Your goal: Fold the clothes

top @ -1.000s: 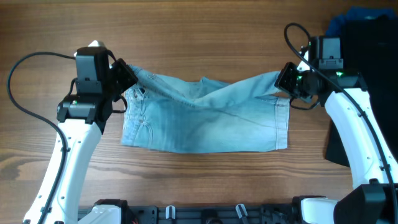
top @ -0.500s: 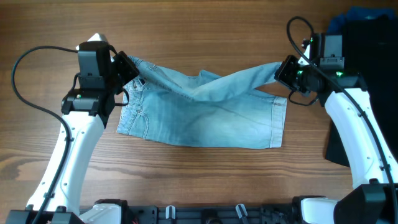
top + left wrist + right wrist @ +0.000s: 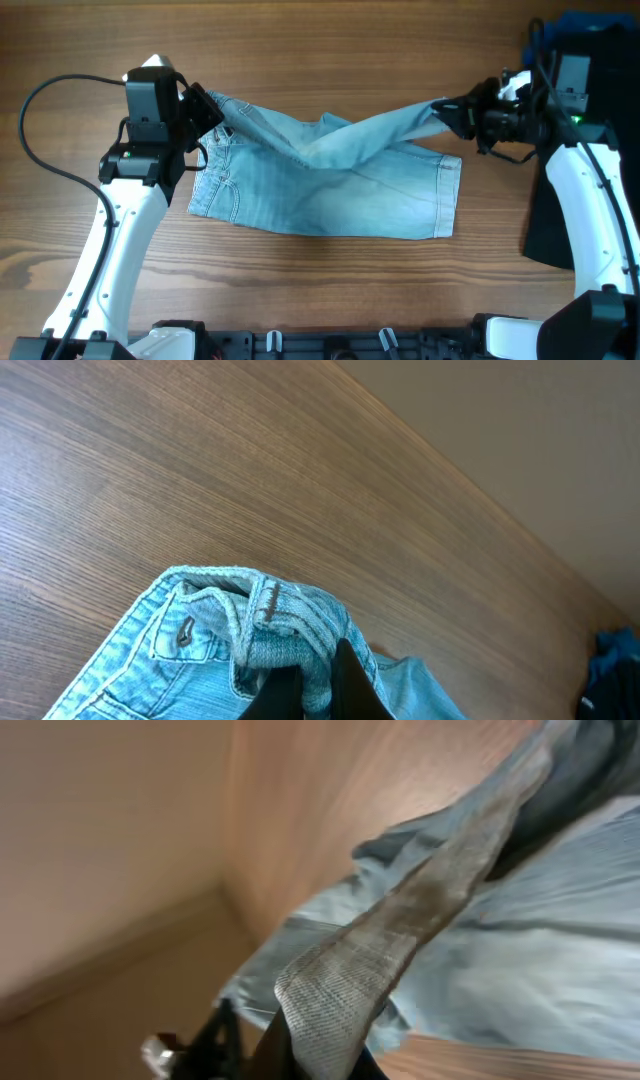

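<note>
- the left gripper (image 3: 207,113) is pinched tight on the denim shorts (image 3: 330,195) at the far-left waistband corner;
- the right gripper (image 3: 450,112) clamps a leg hem, raised off the wooden table (image 3: 320,40).

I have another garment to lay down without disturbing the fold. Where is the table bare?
Bare table runs along the far edge beyond the denim shorts, and in the near strip between them and the base rail. Crowded: the middle, where the left gripper and right gripper hold the shorts, and the right edge with dark clothes.
</note>
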